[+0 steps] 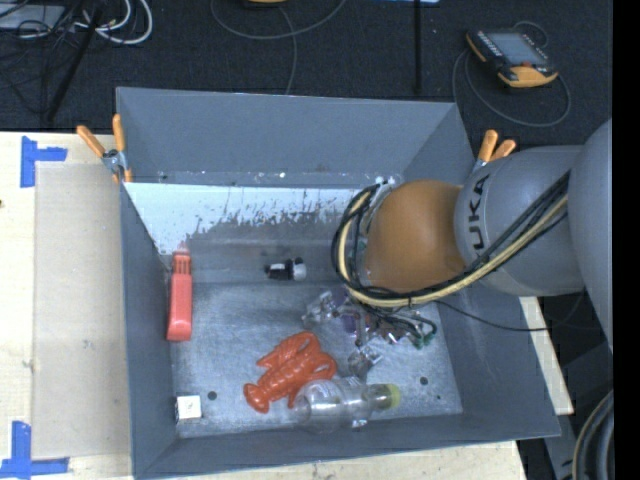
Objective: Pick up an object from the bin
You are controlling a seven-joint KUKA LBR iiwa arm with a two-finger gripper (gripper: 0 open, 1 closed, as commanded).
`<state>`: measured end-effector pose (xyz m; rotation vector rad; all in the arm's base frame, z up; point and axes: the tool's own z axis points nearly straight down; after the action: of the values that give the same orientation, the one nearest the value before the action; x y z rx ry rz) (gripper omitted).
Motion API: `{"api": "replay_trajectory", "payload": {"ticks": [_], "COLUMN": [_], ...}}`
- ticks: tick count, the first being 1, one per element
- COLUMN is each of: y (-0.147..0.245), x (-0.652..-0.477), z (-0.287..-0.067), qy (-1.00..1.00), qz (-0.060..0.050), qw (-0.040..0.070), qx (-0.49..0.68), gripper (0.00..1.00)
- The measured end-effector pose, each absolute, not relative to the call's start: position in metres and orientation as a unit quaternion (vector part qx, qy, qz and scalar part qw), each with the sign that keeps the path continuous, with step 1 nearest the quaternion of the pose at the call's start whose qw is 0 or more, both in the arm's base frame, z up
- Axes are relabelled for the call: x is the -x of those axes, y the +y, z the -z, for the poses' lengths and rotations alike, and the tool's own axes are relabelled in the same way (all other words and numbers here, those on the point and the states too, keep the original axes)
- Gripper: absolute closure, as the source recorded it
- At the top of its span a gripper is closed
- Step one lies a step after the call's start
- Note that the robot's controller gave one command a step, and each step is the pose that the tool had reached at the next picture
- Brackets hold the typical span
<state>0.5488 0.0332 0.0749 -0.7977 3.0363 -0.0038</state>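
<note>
**A:** In the camera view, where is the gripper?

**B:** The gripper (372,338) hangs low under the orange cover (415,233) on the arm (520,218). It is over the right half of the floor of the bin (290,143), nearer the right wall than the left. I cannot tell whether it is spread or pressed together, because cables and clear glints crowd it.

**A:** What lies nearest to it?

**B:** A red lobster toy (290,368) lies just beside it on the left. A clear bottle (345,400) with a yellowish end lies along the near edge, touching the lobster. Well apart from these are an orange-red bar (180,298) by the left wall, a small black-and-white cylinder (285,268) toward the back wall, and a white cube (188,405) in the near left corner.

**A:** How would the lobster handle?

**B:** It looks light and rubbery, so I expect it would give a little without breaking. I would close across the thick body, not the claws or tail, which would likely bend and slip free. The bottle looks light too, but it is smooth and round and probably prone to rolling. It should be taken across its middle.

**A:** Is there any writing?

**B:** The letters "KU" can be read on the arm's grey housing, and the rest curves out of sight. I can read nothing on the things in the bin.
</note>
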Motion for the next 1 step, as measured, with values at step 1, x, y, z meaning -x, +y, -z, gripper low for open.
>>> {"api": "replay_trajectory", "payload": {"ticks": [1], "y": [0.0675], "x": [-0.5342], "z": [-0.078], "qy": [0.955], "qz": [-0.002], "qw": [-0.003], "qx": [0.296], "gripper": [0.0]}}
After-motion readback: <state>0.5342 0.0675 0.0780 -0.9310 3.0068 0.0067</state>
